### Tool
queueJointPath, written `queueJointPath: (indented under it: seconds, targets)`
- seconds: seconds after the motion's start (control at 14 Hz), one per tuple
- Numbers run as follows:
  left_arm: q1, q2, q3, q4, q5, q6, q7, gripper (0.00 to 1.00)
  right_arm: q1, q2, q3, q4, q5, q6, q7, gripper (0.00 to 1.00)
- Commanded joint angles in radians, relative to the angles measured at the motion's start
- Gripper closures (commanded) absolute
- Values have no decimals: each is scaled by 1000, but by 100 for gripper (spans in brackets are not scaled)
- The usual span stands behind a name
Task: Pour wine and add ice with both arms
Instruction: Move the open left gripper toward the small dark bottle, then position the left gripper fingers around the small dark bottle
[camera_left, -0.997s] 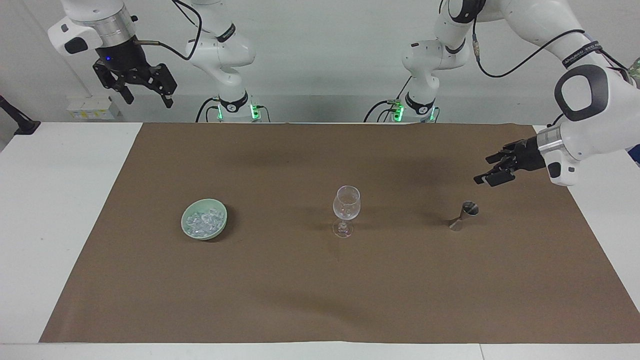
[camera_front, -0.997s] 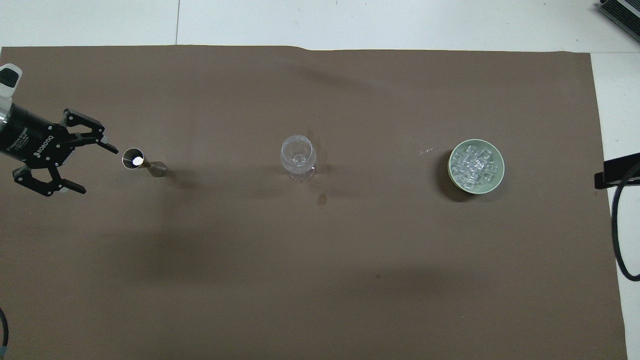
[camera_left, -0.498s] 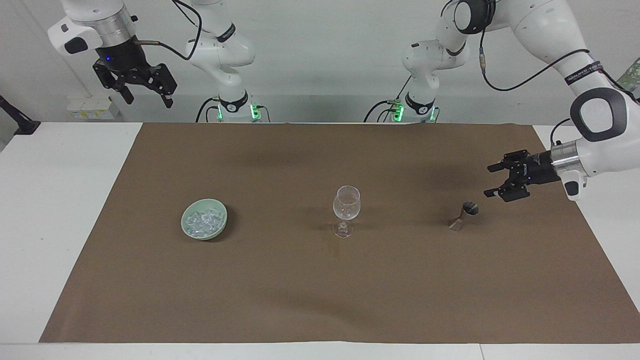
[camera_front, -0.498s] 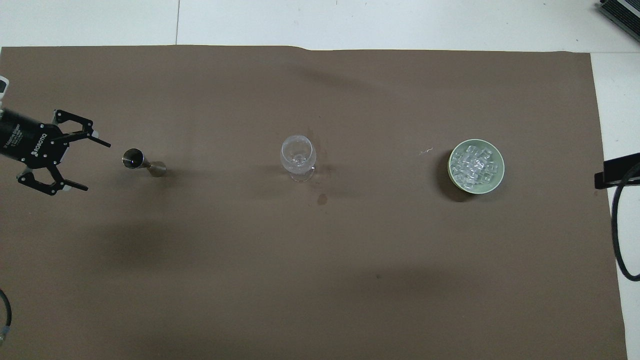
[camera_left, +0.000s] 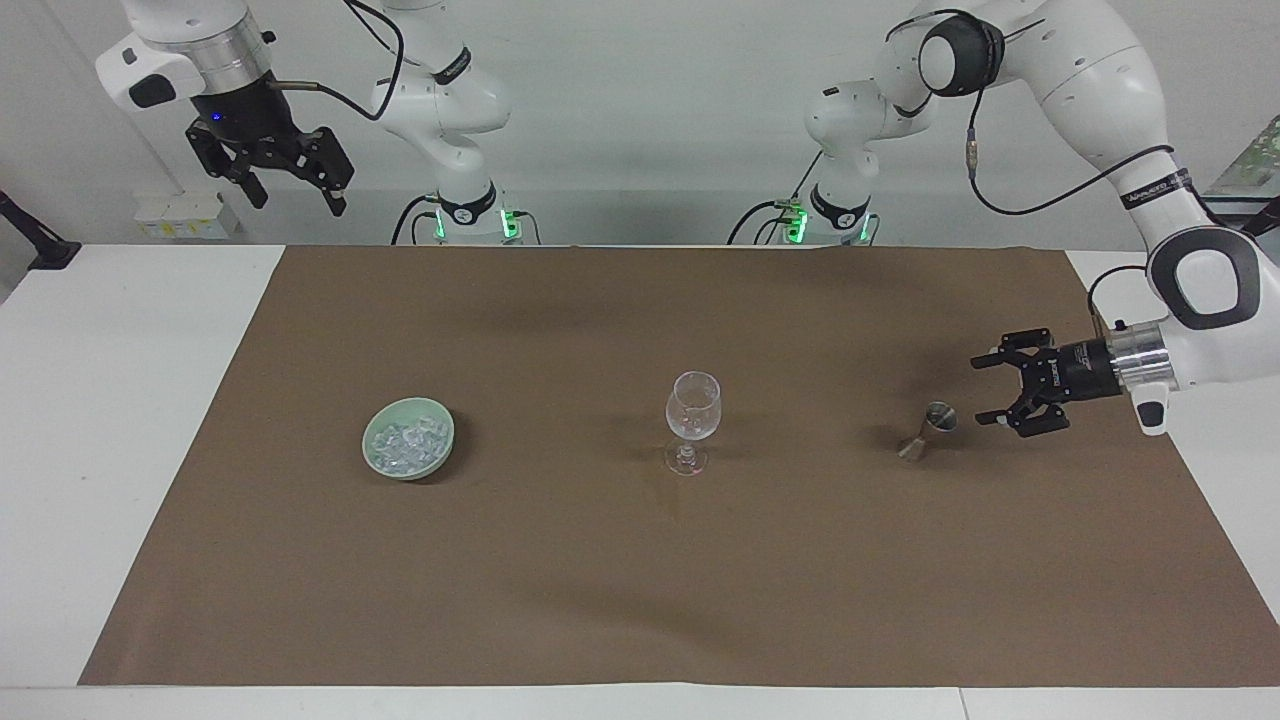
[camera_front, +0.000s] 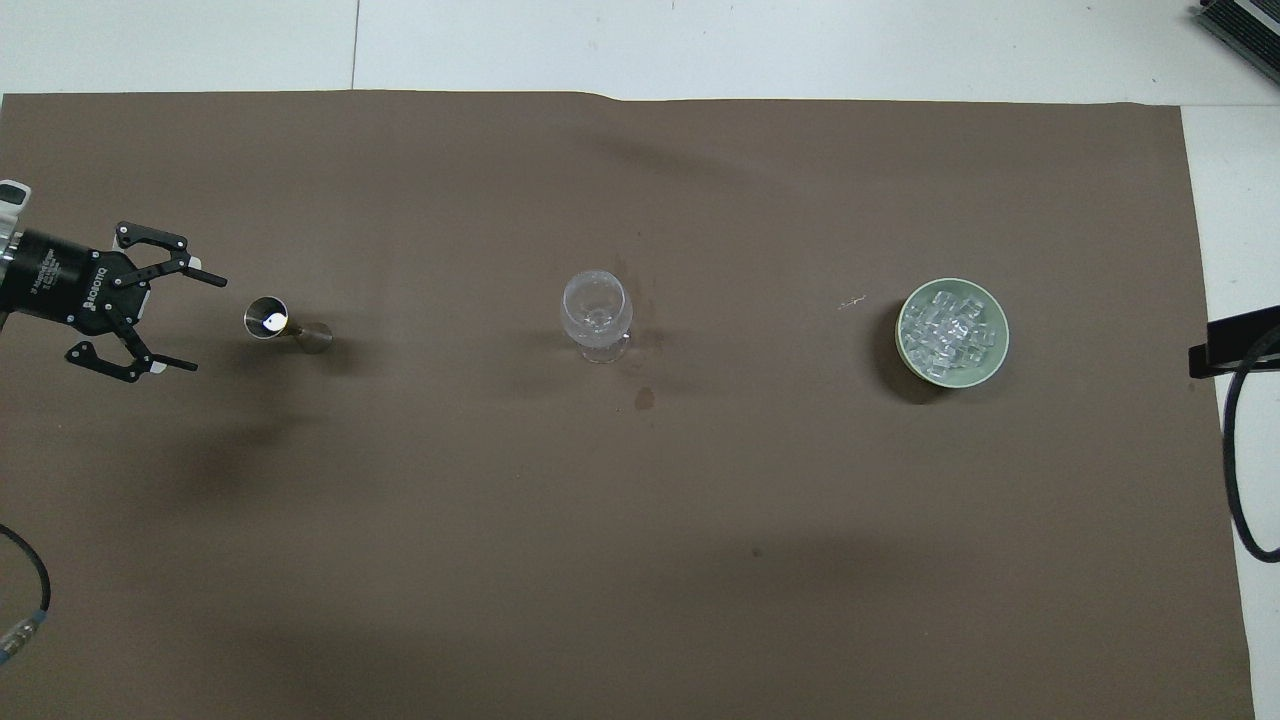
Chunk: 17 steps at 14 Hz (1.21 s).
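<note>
A small metal jigger (camera_left: 930, 430) (camera_front: 285, 327) stands on the brown mat toward the left arm's end. My left gripper (camera_left: 982, 391) (camera_front: 208, 325) hovers low beside it, slanting down, open, with its fingertips pointing at the cup and a small gap between. A clear stemmed glass (camera_left: 692, 415) (camera_front: 597, 315) stands mid-mat. Ice (camera_left: 405, 440) (camera_front: 950, 328) fills a pale green bowl (camera_left: 425, 470) (camera_front: 1000, 345) toward the right arm's end. My right gripper (camera_left: 300, 200) waits high over the table's edge near its base, open and empty. No wine shows; I cannot tell whether the jigger holds any.
The brown mat (camera_left: 640, 560) covers most of the white table. A small dark stain (camera_front: 645, 398) lies on it just nearer the robots than the glass. A black bracket and cable (camera_front: 1235, 350) sit at the table's edge past the bowl.
My left gripper has come down toward the mat and slants down beside the jigger, still open. The right arm, glass, bowl and jigger have not moved.
</note>
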Motion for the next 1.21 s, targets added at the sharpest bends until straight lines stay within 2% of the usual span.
queueJointPath:
  seconds: [0.0,0.14,0.57,0.71,1.14]
  targets:
    - [29,38,3,8,-69,-7,-22,0,-6,-21,2,-25,9,13,-14,0]
    - [52,84,3,11,-141,-48,-22,0,-6,-21,2,-25,9,13,-14,0]
    - [75,157,3,20,-210,-56,-23,0,-6,-21,2,-25,9,13,-16,0]
    - [96,189,3,13,-277,-59,-26,0,-6,-21,2,-25,9,13,-16,0]
    - [84,212,3,2,-319,-50,-34,0,-6,-21,2,-25,9,13,-16,0]
